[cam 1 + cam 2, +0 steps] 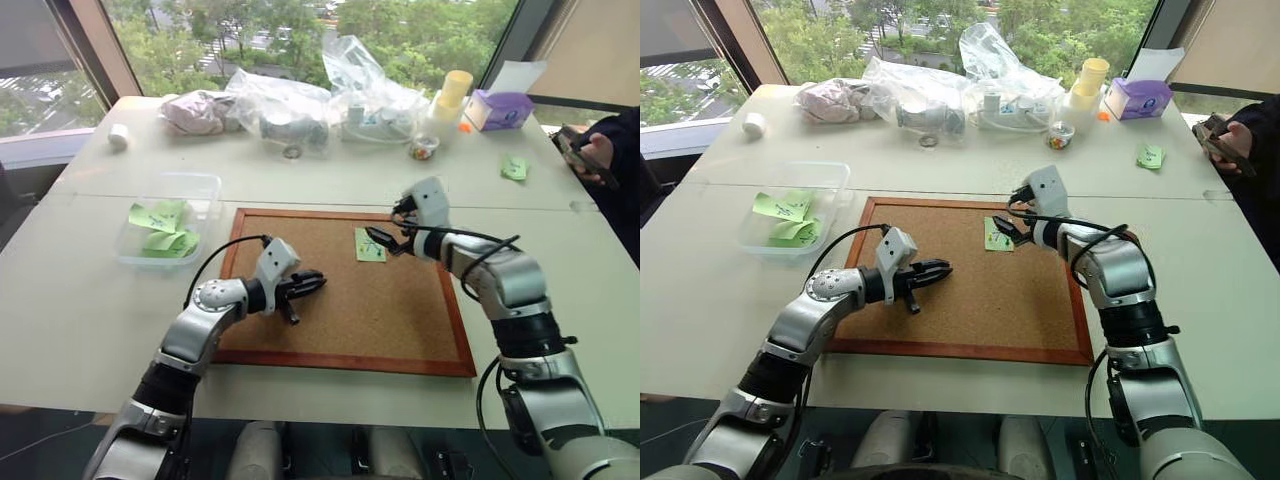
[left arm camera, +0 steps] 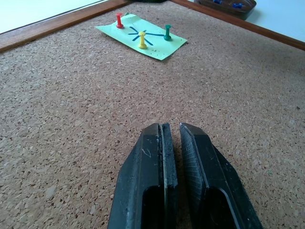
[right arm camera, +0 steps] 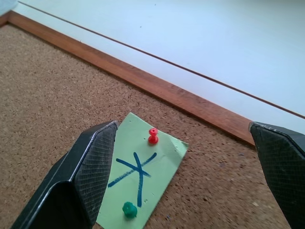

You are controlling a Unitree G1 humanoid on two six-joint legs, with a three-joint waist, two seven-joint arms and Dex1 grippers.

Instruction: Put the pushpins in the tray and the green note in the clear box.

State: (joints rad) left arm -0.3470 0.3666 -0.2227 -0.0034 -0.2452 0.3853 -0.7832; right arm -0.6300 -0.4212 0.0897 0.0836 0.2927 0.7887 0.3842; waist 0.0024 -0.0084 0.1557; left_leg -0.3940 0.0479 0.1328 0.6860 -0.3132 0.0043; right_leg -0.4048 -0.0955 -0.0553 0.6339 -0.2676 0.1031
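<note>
Two claws over cork board point(image 1: 340, 300) | right claw point(image 3: 183, 157) spread wide, empty, green note point(image 3: 143, 176) pinned between and beneath its fingers | left claw point(image 2: 171, 143) nearly closed, empty, note well ahead.

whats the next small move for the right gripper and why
Probably ease the open right gripper down around the red pin and close on it. The green note is pinned to the cork board by red, yellow and green pins, so pins come out first.
</note>
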